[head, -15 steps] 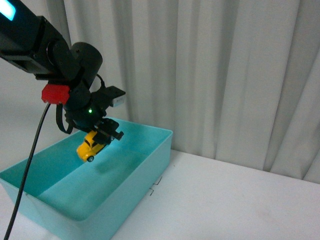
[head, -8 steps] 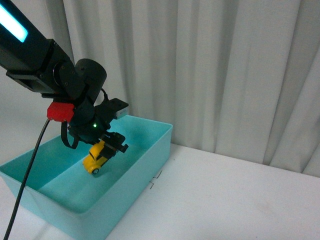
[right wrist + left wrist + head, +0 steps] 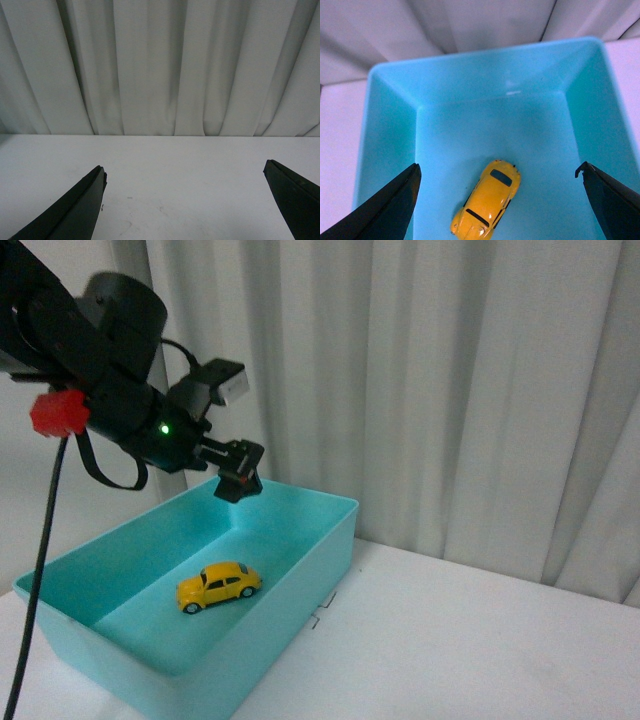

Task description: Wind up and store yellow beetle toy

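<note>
I read the storing step as done. The small glossy yellow beetle toy car (image 3: 219, 586) sits on its wheels on the floor of the turquoise plastic bin (image 3: 322, 558), touching no wall. My left gripper (image 3: 238, 478) hangs above it with jaws spread wide and empty; in the front view the toy lies at six o'clock from it. My right gripper (image 3: 184, 167) is also spread, over the bare white tabletop (image 3: 165, 210). I can't tell whether the toy is wound. Next I'd lift the left arm clear of the bin.
</note>
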{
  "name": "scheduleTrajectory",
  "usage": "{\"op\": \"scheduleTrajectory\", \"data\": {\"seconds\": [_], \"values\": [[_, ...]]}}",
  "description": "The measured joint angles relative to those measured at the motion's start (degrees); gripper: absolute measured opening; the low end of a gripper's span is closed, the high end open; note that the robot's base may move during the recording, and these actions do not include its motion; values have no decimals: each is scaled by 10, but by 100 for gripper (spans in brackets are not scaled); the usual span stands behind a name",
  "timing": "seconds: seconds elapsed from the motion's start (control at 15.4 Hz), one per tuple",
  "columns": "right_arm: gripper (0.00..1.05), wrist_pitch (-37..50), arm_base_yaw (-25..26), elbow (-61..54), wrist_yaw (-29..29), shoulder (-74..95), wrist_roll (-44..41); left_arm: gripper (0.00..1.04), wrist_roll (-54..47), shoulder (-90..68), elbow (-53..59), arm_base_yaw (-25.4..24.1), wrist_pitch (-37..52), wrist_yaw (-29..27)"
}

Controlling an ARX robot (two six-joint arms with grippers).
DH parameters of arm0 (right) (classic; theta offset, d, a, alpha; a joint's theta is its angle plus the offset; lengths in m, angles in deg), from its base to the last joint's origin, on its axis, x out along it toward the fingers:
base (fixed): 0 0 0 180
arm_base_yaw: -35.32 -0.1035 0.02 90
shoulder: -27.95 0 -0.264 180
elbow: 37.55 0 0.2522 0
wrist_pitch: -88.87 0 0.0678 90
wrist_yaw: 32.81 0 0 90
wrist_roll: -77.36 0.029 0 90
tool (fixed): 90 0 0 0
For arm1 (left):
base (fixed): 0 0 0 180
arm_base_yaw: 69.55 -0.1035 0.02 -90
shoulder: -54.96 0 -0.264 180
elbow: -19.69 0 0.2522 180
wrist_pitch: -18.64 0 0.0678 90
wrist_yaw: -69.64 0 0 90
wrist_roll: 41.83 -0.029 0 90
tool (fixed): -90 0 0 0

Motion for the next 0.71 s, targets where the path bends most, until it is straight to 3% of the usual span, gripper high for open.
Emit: {"op": "scheduleTrajectory", "data": {"seconds": [0.13, 0.19, 0.39, 0.45, 0.58, 0.65, 0.71], "values": [[98, 0, 0, 0, 0, 0, 0, 98, 0, 55, 33, -7, 21, 25], [98, 0, 0, 0, 0, 0, 0, 92, 24, 76, 86, -5, 155, 19], [98, 0, 0, 0, 0, 0, 0, 60, 153, 223, 304, 22, 465, -7], [98, 0, 0, 0, 0, 0, 0, 45, 172, 266, 354, 35, 523, -18], [98, 0, 0, 0, 0, 0, 0, 27, 182, 296, 414, 50, 532, -30], [98, 0, 0, 0, 0, 0, 0, 11, 187, 319, 462, 59, 530, -43], [98, 0, 0, 0, 0, 0, 0, 2, 192, 401, 522, 79, 532, -62]]}}
